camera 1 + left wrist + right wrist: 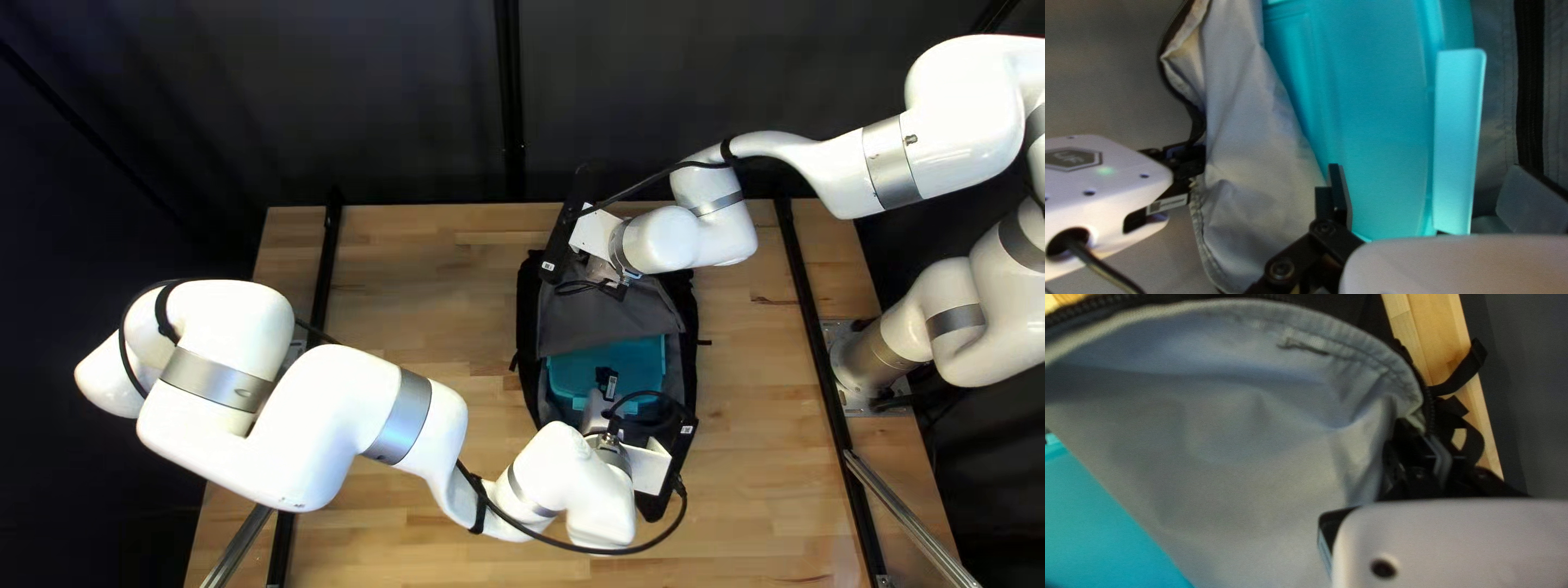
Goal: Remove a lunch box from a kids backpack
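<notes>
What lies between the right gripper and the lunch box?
The gray cloth flap stretches from the right gripper to the lunch box, partly covering it; the top left view shows this.

At the upper right of the top left view, the right arm (963, 103) is cut off by the edge. The flap (599, 321) covers part of the box (621, 365); the left end effector (605, 383) hides more. In the left wrist view the box runs out of frame. In the right wrist view the flap's corner is lost between the right end effector's (1418, 438) dark, blurred fingers.
</notes>
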Controlling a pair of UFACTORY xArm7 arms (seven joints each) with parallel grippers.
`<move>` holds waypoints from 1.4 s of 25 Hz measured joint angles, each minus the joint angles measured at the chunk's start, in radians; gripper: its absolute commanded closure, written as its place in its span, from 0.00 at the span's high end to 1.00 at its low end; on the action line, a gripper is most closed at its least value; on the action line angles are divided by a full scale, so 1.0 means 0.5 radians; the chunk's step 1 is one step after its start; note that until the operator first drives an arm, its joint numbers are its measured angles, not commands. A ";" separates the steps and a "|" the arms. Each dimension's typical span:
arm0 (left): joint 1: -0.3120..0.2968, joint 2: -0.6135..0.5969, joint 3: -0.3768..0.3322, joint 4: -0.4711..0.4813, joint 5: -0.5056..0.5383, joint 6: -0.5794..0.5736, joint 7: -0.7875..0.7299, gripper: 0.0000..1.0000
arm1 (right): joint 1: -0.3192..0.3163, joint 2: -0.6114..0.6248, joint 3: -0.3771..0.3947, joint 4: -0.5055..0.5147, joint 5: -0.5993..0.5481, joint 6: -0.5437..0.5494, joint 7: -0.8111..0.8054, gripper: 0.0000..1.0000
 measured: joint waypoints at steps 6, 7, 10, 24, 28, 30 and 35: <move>-0.013 0.006 -0.005 -0.015 0.003 -0.002 -0.016 0.00 | 0.001 0.002 0.000 0.006 -0.008 0.003 0.011 0.00; -0.019 0.006 -0.007 -0.010 0.002 0.009 -0.011 0.00 | 0.001 0.006 0.000 0.009 -0.009 0.001 0.012 0.00; -0.034 0.016 -0.014 -0.003 0.002 0.036 0.003 0.00 | 0.000 0.019 -0.002 0.018 -0.011 -0.004 0.017 0.00; -0.078 0.182 -0.023 -0.062 0.004 0.113 0.033 0.00 | -0.009 0.022 -0.012 0.043 -0.022 0.008 0.017 0.00; -0.127 0.314 -0.035 -0.101 -0.005 0.202 0.036 0.00 | -0.019 0.047 -0.022 0.060 -0.027 -0.004 0.017 0.00; -0.144 0.356 -0.038 -0.118 -0.010 0.221 0.019 0.00 | -0.023 0.072 -0.026 0.075 -0.027 -0.016 0.018 0.00; -0.187 0.460 -0.040 -0.183 0.004 0.254 -0.045 0.00 | -0.028 0.117 -0.026 0.109 -0.007 -0.026 0.008 0.00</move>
